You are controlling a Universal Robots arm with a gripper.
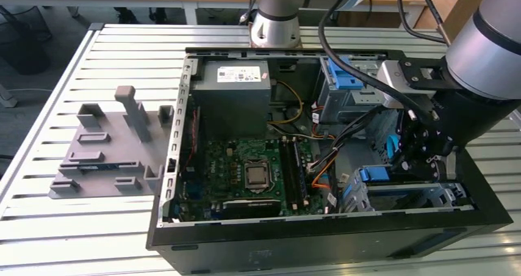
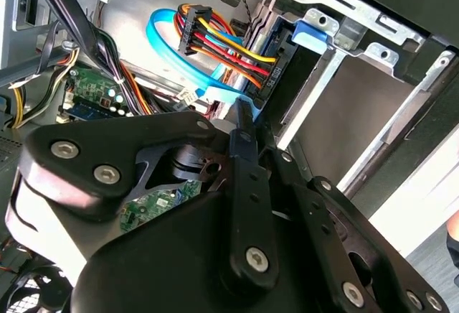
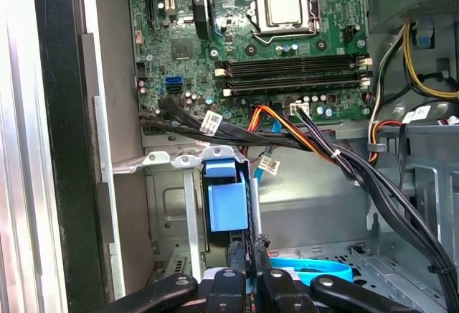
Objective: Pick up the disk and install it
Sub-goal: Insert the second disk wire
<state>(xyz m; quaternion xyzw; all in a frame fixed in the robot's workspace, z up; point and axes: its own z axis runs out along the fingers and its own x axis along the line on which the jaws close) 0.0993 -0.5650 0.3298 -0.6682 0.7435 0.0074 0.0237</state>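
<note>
Your claw (image 3: 247, 273) sits narrow, fingers nearly together, just beside the disk (image 3: 222, 202); its blue plastic frame stands upright in the computer case's (image 1: 456, 227) metal bay.

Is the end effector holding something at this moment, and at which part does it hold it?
It cannot be told. The end effector is down inside the computer case, at the blue-framed disk standing in the drive bay, but a grip is not clearly visible.
</note>
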